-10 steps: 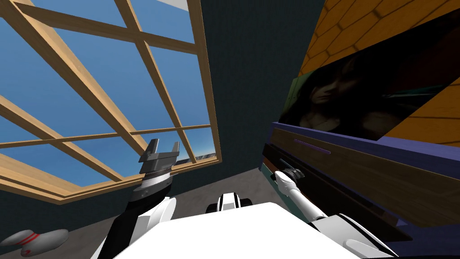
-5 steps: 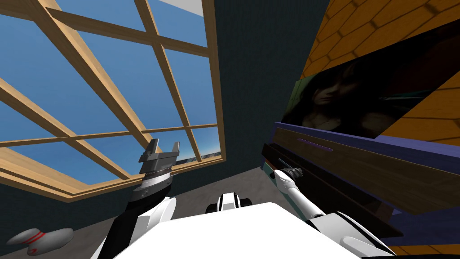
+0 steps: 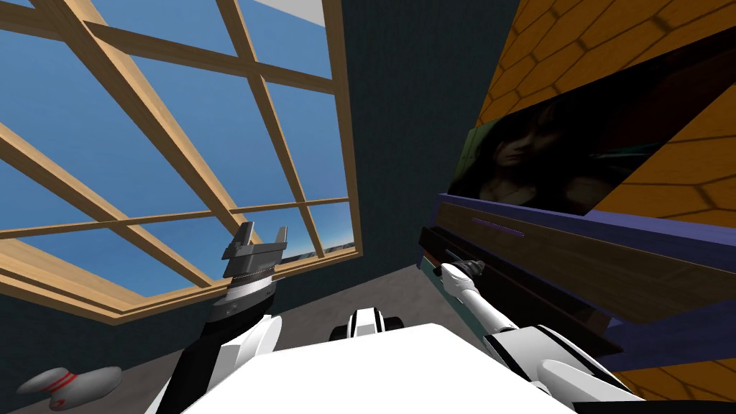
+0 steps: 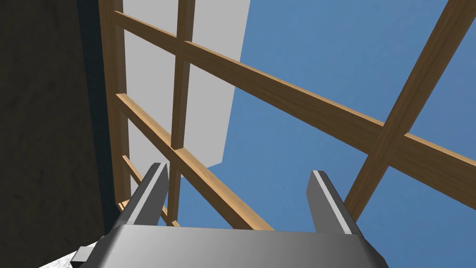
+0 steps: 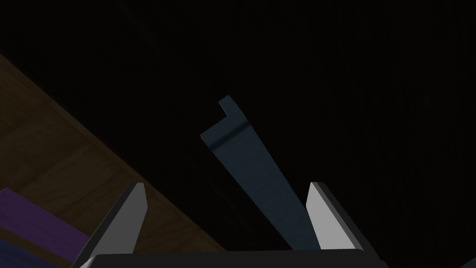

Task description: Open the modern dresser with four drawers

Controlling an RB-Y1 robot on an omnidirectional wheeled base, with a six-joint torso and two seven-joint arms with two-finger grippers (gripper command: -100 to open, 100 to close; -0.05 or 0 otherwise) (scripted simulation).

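Right gripper (image 3: 466,267) is spread wide at the dresser's (image 3: 589,259) front, a dark blue bar (image 5: 253,177) (the handle, probably) between its fingers, unpinched. 1 drawer (image 3: 431,246) seems partly out; pulling remains. Left gripper (image 3: 263,235) is wide too, raised.

The left hand (image 3: 264,231) is a dark grey box with two thin, light grey blade fingers (image 4: 327,200). It sits on a ribbed silver wrist ring (image 3: 249,282) above a black forearm (image 3: 208,341). The right hand (image 3: 467,267) is small and dark, on a slim white forearm (image 3: 476,305).
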